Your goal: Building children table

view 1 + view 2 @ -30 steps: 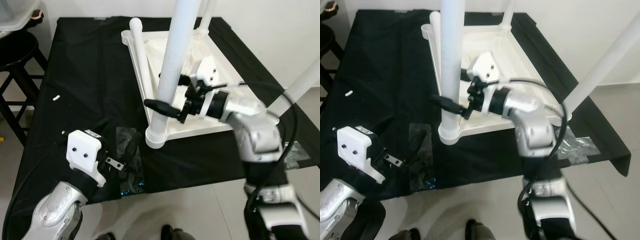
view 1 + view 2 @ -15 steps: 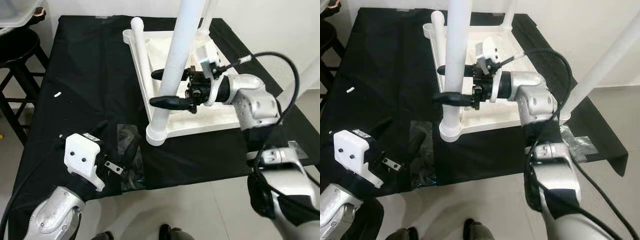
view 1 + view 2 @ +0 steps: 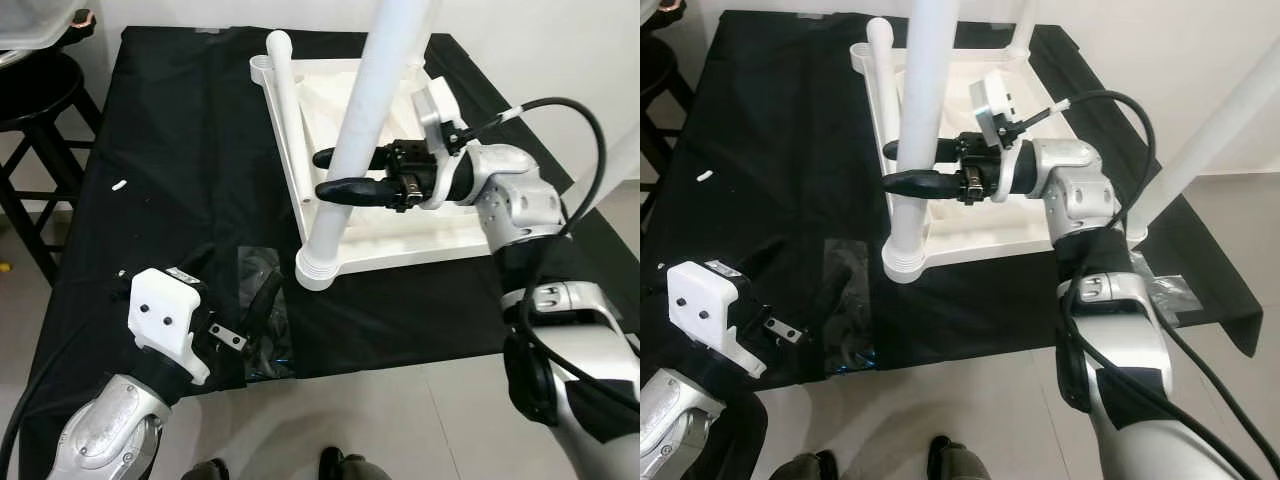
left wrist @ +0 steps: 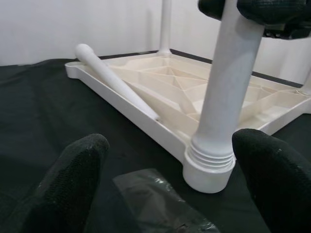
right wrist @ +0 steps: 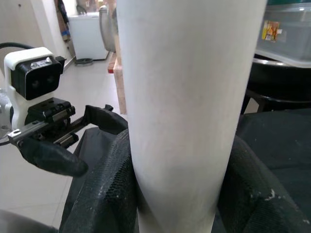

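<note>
Nearest, the left pincer hovers wide open and empty above a clear plastic bag on the black-covered bench. Behind it, the right pincer grips the upright white table leg, standing in the corner socket of the upturned tabletop. I judge the leg is being screwed in; next, one loose leg lying on the tabletop needs fitting.

A white plastic tabletop is laid upside down on the black cloth, its ribbed underside turned up. A white round leg is stood upright in the near corner socket. Further legs are set upright in other corners. One loose leg is laid along the tabletop's left rim.
</note>
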`<state>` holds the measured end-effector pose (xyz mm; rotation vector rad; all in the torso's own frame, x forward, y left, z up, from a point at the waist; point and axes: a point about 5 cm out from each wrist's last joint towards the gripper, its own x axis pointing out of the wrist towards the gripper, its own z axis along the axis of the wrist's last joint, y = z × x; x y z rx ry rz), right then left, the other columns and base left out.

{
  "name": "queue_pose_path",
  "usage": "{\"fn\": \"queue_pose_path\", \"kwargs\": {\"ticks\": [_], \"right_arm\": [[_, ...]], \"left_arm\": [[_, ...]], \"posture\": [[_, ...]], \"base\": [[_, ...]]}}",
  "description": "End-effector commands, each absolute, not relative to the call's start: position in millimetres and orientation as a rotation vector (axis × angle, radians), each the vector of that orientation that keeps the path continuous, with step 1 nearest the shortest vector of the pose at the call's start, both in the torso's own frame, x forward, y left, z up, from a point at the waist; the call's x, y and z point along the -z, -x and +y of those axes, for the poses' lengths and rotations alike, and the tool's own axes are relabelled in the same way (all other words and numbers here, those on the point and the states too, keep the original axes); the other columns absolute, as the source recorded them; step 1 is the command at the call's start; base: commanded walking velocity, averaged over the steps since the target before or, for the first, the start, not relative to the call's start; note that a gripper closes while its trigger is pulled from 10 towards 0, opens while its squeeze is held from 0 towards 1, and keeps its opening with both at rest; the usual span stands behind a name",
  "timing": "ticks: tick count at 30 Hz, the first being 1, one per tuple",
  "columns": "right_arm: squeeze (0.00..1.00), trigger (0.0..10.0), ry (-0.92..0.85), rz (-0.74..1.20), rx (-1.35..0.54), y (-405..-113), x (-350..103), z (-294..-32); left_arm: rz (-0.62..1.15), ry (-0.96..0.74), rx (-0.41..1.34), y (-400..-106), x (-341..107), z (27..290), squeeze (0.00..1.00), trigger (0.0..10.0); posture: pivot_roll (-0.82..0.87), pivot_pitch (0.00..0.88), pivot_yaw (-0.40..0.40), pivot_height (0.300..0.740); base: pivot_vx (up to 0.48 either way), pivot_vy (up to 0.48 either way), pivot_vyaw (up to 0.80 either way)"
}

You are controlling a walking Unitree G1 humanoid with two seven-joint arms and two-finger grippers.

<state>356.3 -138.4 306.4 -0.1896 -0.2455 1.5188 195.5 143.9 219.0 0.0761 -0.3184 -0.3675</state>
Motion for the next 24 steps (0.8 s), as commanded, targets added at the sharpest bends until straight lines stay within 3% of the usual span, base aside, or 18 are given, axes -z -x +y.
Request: {"fn": "queue_pose_path", "kwargs": {"ticks": [1, 4, 5, 6, 7, 8, 9, 11, 12, 14, 18, 19, 20, 21, 22, 23, 24], "right_arm": [[0.0, 0.0, 0.219, -0.256, -1.432, -354, -304, -155], [0.0, 0.0, 0.228, -0.252, -1.368, -352, -297, -155], [0.0, 0.0, 0.211, -0.234, -1.267, -349, -286, -149], [0.0, 0.0, 0.117, -0.227, -0.92, -356, -270, -140], [0.0, 0.0, 0.117, -0.227, -0.92, -356, -270, -140], [0.0, 0.0, 0.132, -0.148, -0.58, -347, -239, -136], [0.0, 0.0, 0.132, -0.148, -0.58, -347, -239, -136], [0.0, 0.0, 0.095, -0.063, -0.328, -316, -205, -123], [0.0, 0.0, 0.095, -0.063, -0.328, -316, -205, -123], [0.0, 0.0, 0.068, -0.03, -0.389, -299, -190, -94], [0.0, 0.0, 0.043, -0.03, -0.398, -300, -191, -83], [0.0, 2.6, 0.038, -0.033, -0.395, -303, -193, -82], [0.0, 2.6, 0.038, -0.033, -0.395, -303, -193, -82], [0.0, 9.1, 0.047, -0.03, -0.383, -303, -195, -81], [0.0, 9.1, 0.047, -0.03, -0.383, -303, -195, -81], [0.0, 10.0, 0.054, -0.031, -0.377, -303, -198, -81], [0.8, 10.0, 0.05, -0.036, -0.374, -304, -201, -84]], "left_arm": [[-0.307, -0.074, 0.369, -194, -217, 143, 0.0, 10.0], [-0.306, -0.074, 0.369, -195, -217, 143, 0.0, 10.0], [-0.306, -0.076, 0.368, -195, -217, 144, 0.0, 10.0], [-0.305, -0.078, 0.366, -196, -217, 145, 0.0, 10.0], [-0.305, -0.078, 0.366, -196, -217, 145, 0.0, 10.0], [-0.303, -0.08, 0.366, -197, -217, 146, 0.0, 10.0], [-0.303, -0.08, 0.366, -197, -217, 146, 0.0, 10.0], [-0.3, -0.083, 0.368, -199, -217, 148, 0.0, 10.0], [-0.3, -0.083, 0.368, -199, -217, 148, 0.0, 10.0], [-0.298, -0.087, 0.368, -202, -215, 149, 0.0, 10.0], [-0.297, -0.089, 0.366, -204, -214, 150, 0.0, 10.0], [-0.297, -0.089, 0.365, -204, -214, 150, 0.0, 10.0], [-0.297, -0.089, 0.365, -204, -214, 150, 0.0, 10.0], [-0.298, -0.089, 0.364, -205, -214, 150, 0.0, 10.0], [-0.298, -0.089, 0.364, -205, -214, 150, 0.0, 10.0], [-0.298, -0.09, 0.363, -205, -214, 151, 0.0, 10.0], [-0.298, -0.09, 0.363, -205, -214, 151, 0.0, 10.0]], "posture": [[0.05, 0.25, -0.118, 0.74], [0.05, 0.25, -0.119, 0.74], [0.05, 0.253, -0.117, 0.74], [0.05, 0.248, -0.108, 0.74], [0.05, 0.248, -0.108, 0.74], [0.04, 0.251, -0.099, 0.74], [0.04, 0.251, -0.099, 0.74], [0.05, 0.24, -0.099, 0.74], [0.05, 0.24, -0.099, 0.74], [0.04, 0.226, -0.082, 0.74], [0.05, 0.217, -0.083, 0.74], [0.05, 0.214, -0.081, 0.74], [0.05, 0.214, -0.081, 0.74], [0.05, 0.212, -0.083, 0.74], [0.05, 0.212, -0.083, 0.74], [0.05, 0.212, -0.083, 0.74], [0.05, 0.212, -0.083, 0.74]], "base": [[0.0, 0.0, 0.0], [0.0, 0.0, 0.0], [0.0, 0.0, 0.0], [0.0, 0.0, 0.0], [0.0, 0.0, 0.0], [0.0, 0.0, 0.0], [0.0, 0.0, 0.0], [0.0, 0.0, 0.0], [0.0, 0.0, 0.0], [0.0, 0.0, 0.0], [0.0, 0.0, 0.0], [0.0, 0.0, 0.0], [0.0, 0.0, 0.0], [0.0, 0.0, 0.0], [0.0, 0.0, 0.0], [0.0, 0.0, 0.0], [0.0, 0.0, 0.0]]}}
